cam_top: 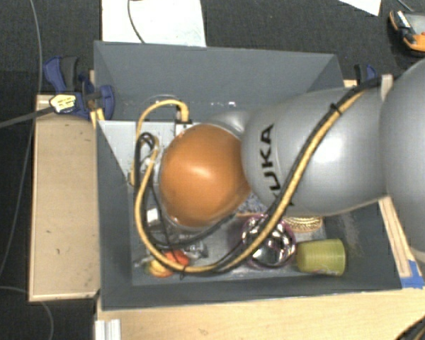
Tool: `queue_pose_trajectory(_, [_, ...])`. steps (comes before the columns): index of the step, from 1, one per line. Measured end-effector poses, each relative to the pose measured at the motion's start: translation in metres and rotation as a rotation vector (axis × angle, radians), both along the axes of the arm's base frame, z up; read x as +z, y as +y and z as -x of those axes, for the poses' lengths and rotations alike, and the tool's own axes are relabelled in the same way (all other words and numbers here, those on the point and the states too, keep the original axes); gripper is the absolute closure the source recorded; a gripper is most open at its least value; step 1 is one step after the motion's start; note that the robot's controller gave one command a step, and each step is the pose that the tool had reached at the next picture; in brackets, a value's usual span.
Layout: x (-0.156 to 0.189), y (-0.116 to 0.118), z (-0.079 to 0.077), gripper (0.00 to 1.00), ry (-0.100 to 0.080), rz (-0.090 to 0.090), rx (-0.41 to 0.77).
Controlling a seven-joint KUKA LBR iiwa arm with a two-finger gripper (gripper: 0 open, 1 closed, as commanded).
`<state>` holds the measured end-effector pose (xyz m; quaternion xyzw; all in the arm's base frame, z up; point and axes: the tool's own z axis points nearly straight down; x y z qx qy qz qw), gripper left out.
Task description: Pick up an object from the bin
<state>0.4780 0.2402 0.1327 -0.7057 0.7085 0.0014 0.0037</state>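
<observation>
My gripper (187, 244) is low in the bin's front left part, with just a dark piece of its body showing under the arm's orange cover. A small orange and yellow thing (166, 263) lies right beside it at the front wall, partly hidden. A shiny metal and purple thing (269, 244) sits to its right at the middle of the front. An olive-green cylinder (323, 256) lies on its side further right.
A gold-coloured ribbed thing (304, 224) peeks out behind the cylinder, under the arm. The arm and its cover hide most of the bin floor, and a yellow and black cable loops around the cover down to the front wall.
</observation>
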Motion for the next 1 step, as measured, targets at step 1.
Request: queue_pose_trajectory(1, [0.0174,-0.0010,0.0031,1.00,0.009,0.003,0.001])
